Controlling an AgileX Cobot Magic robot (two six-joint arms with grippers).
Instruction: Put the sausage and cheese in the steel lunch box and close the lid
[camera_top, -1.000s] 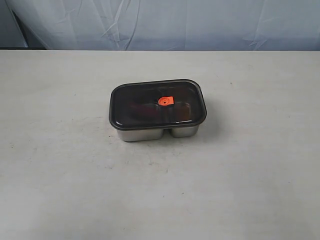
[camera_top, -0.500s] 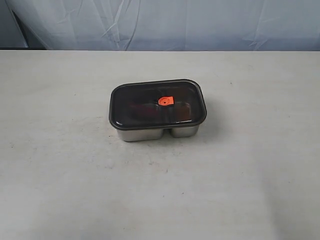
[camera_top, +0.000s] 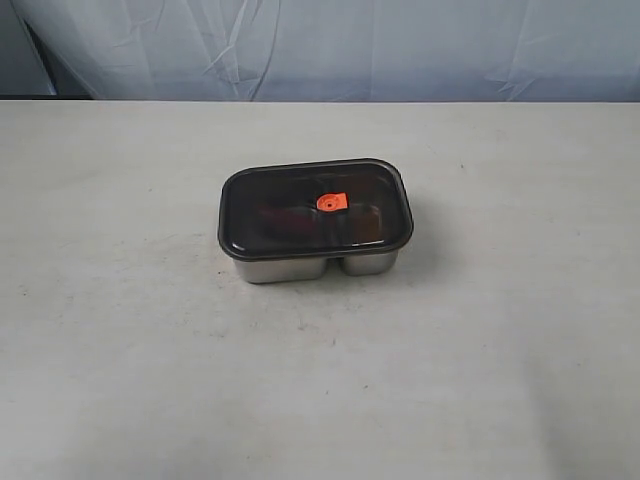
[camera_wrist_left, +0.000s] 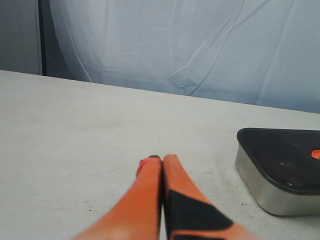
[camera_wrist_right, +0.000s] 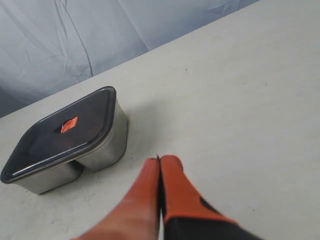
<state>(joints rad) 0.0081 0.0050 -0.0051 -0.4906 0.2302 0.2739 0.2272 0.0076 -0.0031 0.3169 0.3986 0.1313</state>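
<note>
Open table (camera_top: 500, 350) around steel lunch box (camera_top: 290, 268)

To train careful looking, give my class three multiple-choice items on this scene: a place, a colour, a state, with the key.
1. Where is the dark translucent rounded-rectangle lid?
A. On the shiny rectangular steel lunch box.
B. Lying beside it.
C. Held in the air.

2. What colour is the small valve tab at the lid's middle?
A. Blue.
B. Orange.
C. Green.

3. How are the left gripper and right gripper?
A. Both wide open.
B. One shut on the lid.
C. Both shut, empty.

Key: 1 A, the lid covers the box; 2 B, the tab shows orange; 3 C, each wrist view shows fingers pressed together, nothing between.
</note>
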